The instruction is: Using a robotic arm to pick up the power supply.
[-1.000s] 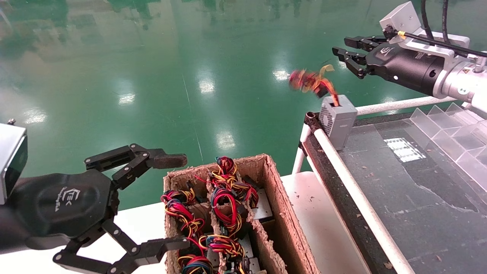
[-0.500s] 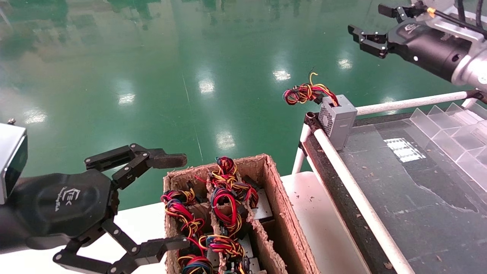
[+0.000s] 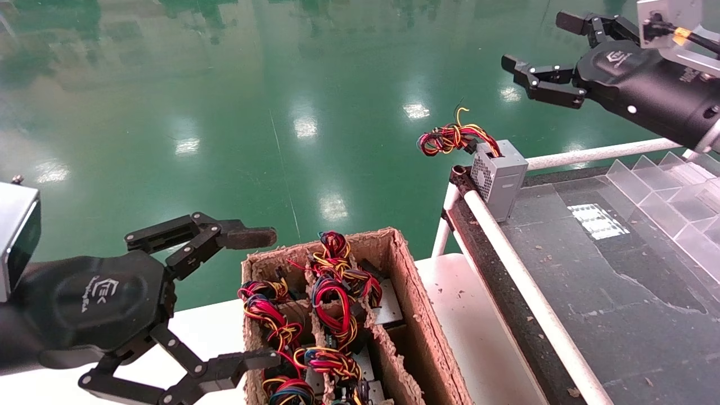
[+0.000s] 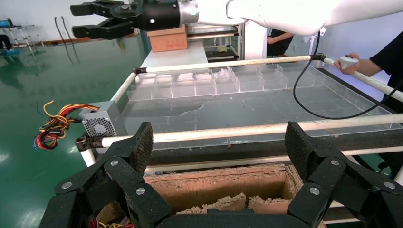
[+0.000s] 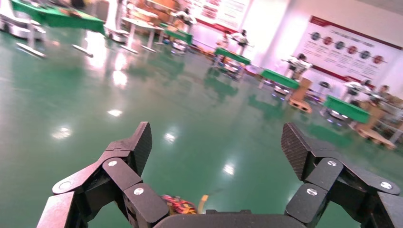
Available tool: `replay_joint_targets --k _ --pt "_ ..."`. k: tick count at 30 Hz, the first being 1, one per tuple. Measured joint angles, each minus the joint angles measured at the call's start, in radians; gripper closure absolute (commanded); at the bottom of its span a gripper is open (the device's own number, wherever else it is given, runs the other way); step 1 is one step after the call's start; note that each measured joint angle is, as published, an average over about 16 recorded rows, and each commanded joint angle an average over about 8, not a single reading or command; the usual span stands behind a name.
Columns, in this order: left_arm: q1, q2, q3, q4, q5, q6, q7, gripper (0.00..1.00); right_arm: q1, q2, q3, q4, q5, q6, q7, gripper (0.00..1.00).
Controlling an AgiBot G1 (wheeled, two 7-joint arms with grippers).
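The power supply (image 3: 499,175), a small grey box with a mesh face, stands at the far left corner of the dark belt table (image 3: 619,292). Its red, yellow and black wire bundle (image 3: 450,138) hangs out past the rail; it also shows in the left wrist view as a grey box (image 4: 100,123). The robotic arm's right gripper (image 3: 537,40) hovers open above and behind the power supply, holding nothing. In the right wrist view the gripper (image 5: 217,147) faces the green floor, with the wire bundle (image 5: 178,204) just below. My left gripper (image 3: 256,298) is parked open at the lower left.
A cardboard tray (image 3: 419,315) holding several other wire-bundled units sits on the white table (image 3: 472,337). A white rail (image 3: 523,292) edges the belt table, and clear dividers (image 3: 669,191) line its right side. A person's hand (image 4: 349,61) rests on the right rail in the left wrist view.
The right gripper has risen away from the wire bundle and spread its fingers wider. The wires, swinging a second ago, now hang still. Power supply and left arm have not moved.
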Motion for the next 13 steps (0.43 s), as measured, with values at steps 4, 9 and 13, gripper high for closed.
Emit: replay_joint_targets --k 4,9,13 --pt "0.000 0.000 0.000 0.000 0.000 0.000 0.000 0.00 -0.050 0.031 0.001 0.083 0.030 -0.038 0.049 0.00" --pt "0.000 0.000 0.000 0.000 0.000 0.000 0.000 0.00 -0.094 0.058 0.001 0.157 0.056 -0.071 0.092 0.00" --pt "0.000 0.000 0.000 0.000 0.000 0.000 0.000 0.00 -0.119 0.074 0.001 0.198 0.071 -0.089 0.116 0.00"
